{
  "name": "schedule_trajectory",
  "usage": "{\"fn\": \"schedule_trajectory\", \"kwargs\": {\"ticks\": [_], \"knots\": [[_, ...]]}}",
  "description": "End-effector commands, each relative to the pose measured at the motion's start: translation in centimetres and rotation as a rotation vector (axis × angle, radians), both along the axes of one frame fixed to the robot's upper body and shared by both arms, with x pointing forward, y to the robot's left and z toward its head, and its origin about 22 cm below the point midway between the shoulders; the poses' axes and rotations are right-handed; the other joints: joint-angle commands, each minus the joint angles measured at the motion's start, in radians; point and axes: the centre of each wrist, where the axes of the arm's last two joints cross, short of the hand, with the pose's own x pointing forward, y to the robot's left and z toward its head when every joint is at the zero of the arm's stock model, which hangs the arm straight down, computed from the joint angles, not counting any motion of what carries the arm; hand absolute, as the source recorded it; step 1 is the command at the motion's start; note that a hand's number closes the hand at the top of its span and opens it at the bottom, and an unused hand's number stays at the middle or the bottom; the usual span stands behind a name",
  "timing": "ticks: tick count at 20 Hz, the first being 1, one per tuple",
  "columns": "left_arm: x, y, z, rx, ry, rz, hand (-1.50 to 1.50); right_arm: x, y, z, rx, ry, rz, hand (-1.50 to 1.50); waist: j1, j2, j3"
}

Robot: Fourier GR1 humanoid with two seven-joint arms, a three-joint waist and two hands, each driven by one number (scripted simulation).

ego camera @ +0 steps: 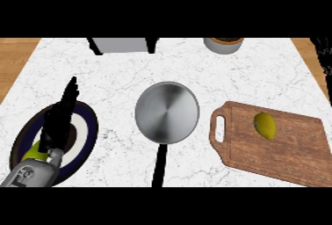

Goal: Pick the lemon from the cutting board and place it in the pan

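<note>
yellow oval lemon (265,125), long axis fore-aft, well right of released black left hand (59,117); round steel pan (167,112) between.

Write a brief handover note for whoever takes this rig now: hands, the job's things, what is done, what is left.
Left robot hand: open, resting over the plate at the left.
Right robot hand: partly in view at the upper right edge.
Lemon lies on the cutting board, at the right, untouched.
Pan stands mid-counter, nothing in it.
Done: nothing yet.
Left: grasp the lemon, carry it over, set it in the pan.
</note>
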Motion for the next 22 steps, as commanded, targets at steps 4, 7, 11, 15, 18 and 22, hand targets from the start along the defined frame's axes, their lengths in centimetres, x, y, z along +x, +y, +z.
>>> {"fn": "schedule_trajectory", "kwargs": {"ticks": [4, 7, 11, 15, 18, 22], "knots": [[-1.1, 1.9, -0.6, 0.066, 0.041, -0.024, 0.0, 0.3, -3.7, -5.1, 0.374, 0.187, -0.376, -1.5, 0.021, 0.032, -0.022], [-2.1, 1.4, -1.6, 0.049, 0.075, -0.054, 0.0, -2.6, -10.1, -9.0, -0.115, 0.449, -0.644, -1.5, 0.028, 0.075, -0.04], [-4.3, 2.4, -3.4, 0.036, 0.151, -0.033, 0.0, -5.5, -9.7, -14.1, 0.543, 0.546, -1.087, -1.5, -0.005, 0.023, -0.027], [-4.4, 3.0, -1.9, 0.043, 0.145, -0.045, 0.0, -8.2, -10.2, -12.2, 0.241, 0.686, -1.107, -1.5, 0.012, 0.022, -0.028], [-5.8, 3.0, -3.0, 0.03, 0.148, -0.082, 0.0, -9.2, -9.4, -11.5, 0.052, 0.805, -1.039, -1.5, 0.022, 0.023, -0.029], [-5.2, 1.7, -2.4, 0.041, 0.125, -0.076, 0.0, -7.9, -10.0, -7.1, -0.059, 0.913, -0.921, -1.5, 0.023, 0.026, -0.025]]}}
